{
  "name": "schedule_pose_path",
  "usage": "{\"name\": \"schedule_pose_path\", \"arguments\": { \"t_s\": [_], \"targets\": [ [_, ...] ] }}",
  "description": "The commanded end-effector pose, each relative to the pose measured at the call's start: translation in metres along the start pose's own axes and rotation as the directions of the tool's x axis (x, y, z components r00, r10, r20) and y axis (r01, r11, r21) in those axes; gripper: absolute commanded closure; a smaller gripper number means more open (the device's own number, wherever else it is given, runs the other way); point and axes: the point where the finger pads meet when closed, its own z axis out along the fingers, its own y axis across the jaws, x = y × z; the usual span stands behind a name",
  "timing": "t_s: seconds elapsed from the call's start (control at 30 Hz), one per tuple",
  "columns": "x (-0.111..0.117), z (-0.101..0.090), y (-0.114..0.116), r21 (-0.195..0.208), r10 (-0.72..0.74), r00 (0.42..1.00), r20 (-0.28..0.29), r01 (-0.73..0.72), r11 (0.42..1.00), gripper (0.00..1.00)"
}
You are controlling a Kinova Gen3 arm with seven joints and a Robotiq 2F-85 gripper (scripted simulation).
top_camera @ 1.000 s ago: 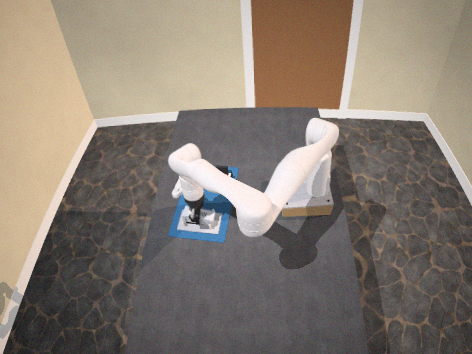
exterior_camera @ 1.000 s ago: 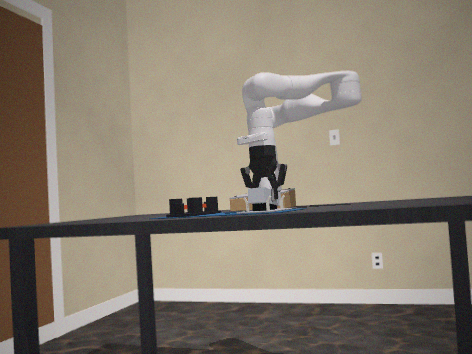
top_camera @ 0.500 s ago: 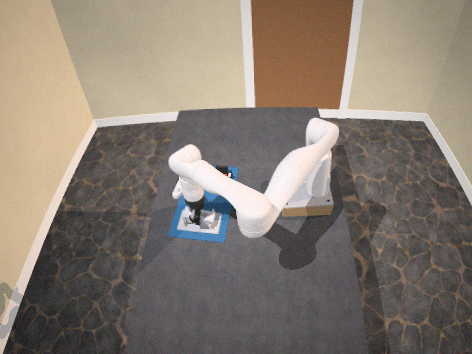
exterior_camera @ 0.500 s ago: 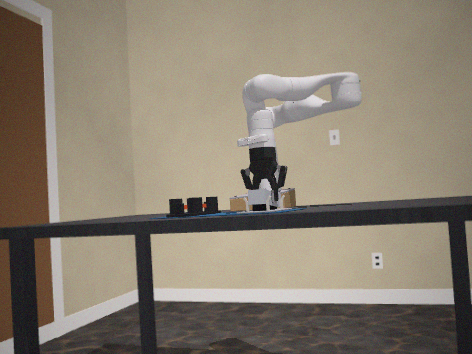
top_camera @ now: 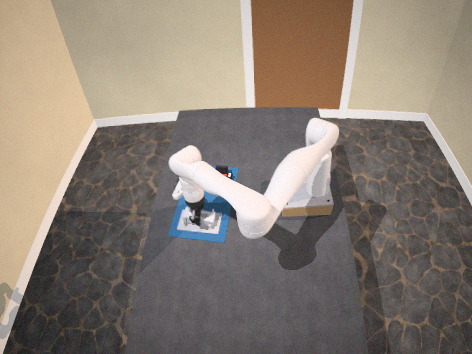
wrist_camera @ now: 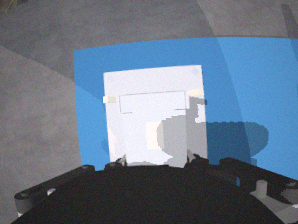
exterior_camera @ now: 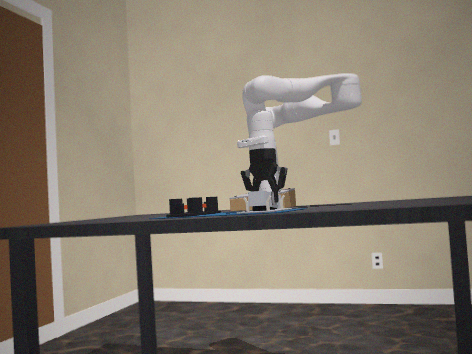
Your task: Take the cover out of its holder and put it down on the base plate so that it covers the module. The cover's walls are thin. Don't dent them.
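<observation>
The pincer (exterior_camera: 263,194) points straight down over the blue base plate (top_camera: 178,231) and is clenched on the white cover (exterior_camera: 259,201), its fingers standing part-way apart on the thin walls. In the wrist view the cover (wrist_camera: 154,112) fills the middle of the picture as a pale square lying within the blue base plate (wrist_camera: 253,90), with the black body of the pincer across the lower edge. In the side view the cover is low at the level of the plate, on the dark table (exterior_camera: 350,212); whether it has left its holder cannot be told. Beyond it along the plate sits the module (exterior_camera: 194,205), a row of black blocks with orange between them, well apart from the cover. From above, the module (top_camera: 226,173) lies at the plate's far end, partly under the white arm (top_camera: 235,192). To the right of the plate the arm rises from its tan pedestal (top_camera: 320,210), and behind that stands a brown door (top_camera: 301,52)
</observation>
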Motion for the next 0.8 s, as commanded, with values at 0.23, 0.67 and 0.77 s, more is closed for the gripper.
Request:
{"name": "schedule_pose_path", "arguments": {
  "t_s": [0.23, 0.67, 0.77],
  "targets": [
    [0.0016, 0.0054, -0.0004, 0.004, -0.007, 1.000, -0.005, 0.007, 1.000, 1.00],
    [0.0036, 0.0062, -0.0004, 0.004, -0.007, 1.000, -0.005, 0.007, 1.000, 1.00],
    [0.0036, 0.0062, -0.0004, 0.004, -0.007, 1.000, -0.005, 0.007, 1.000, 1.00]
  ]
}}
